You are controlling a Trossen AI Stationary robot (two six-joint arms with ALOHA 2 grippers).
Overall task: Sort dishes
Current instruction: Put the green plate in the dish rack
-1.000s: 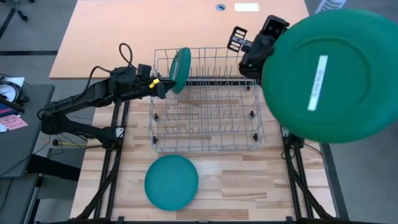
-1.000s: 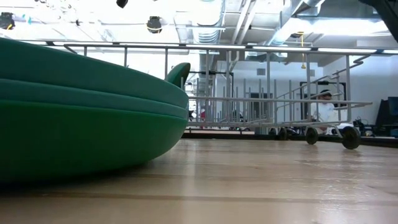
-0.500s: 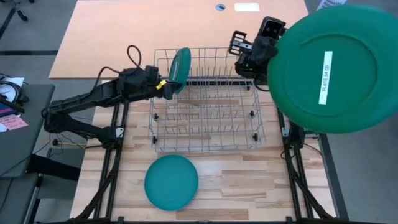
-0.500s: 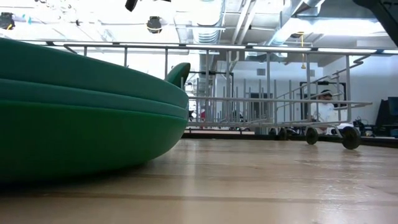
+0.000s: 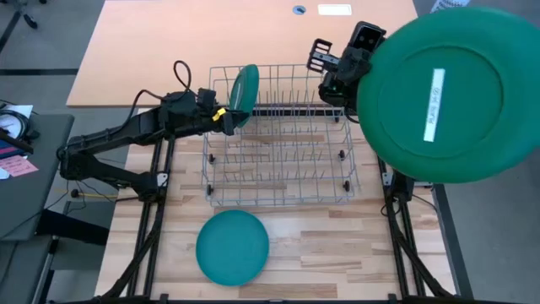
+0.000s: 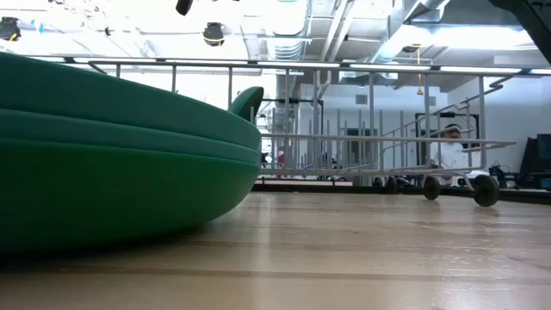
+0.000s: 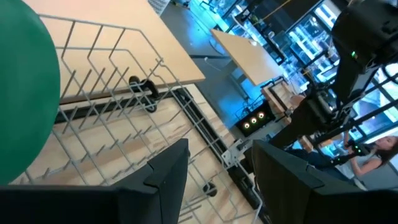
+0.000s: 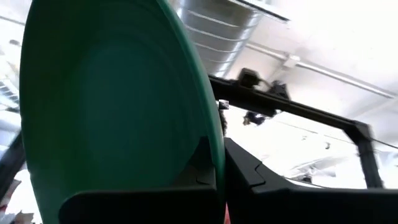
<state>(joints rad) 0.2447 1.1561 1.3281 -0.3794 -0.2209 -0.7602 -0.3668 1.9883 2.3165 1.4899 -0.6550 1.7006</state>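
Observation:
A wire rack [image 5: 350, 173] stands mid-table. A dark green plate [image 5: 243, 91] stands on edge between the tines at the rack's far left corner, also in the left wrist view [image 7: 25, 93]. My left gripper [image 5: 226, 118] is open just beside this plate, with nothing between its fingers [image 7: 221, 149]. My right gripper [image 5: 342, 80], above the rack's far right corner, is shut on a second dark green plate [image 5: 447, 93] raised high. A teal plate [image 5: 232, 247] lies flat on the table in front of the rack and fills the left of the low view [image 6: 112, 164]. My right gripper pinches the raised plate's rim [image 8: 211, 127] between its two fingers, which slant upward. The plate is lifted clear, high over the table's right side, and stands above the fingers. Its broad side with a white label [image 5: 433, 105] faces up.
The rack's upright tines [image 7: 112, 81] fill the space ahead of my left gripper. A lighter board [image 5: 211, 34] covers the table's far part. Bare wood lies right of the teal plate. A person [image 6: 448, 148] sits in the room behind.
My left gripper has edged a little toward the table's right, beside the standing plate, and stays open. The raised plate has swung slightly in my right gripper's hold.

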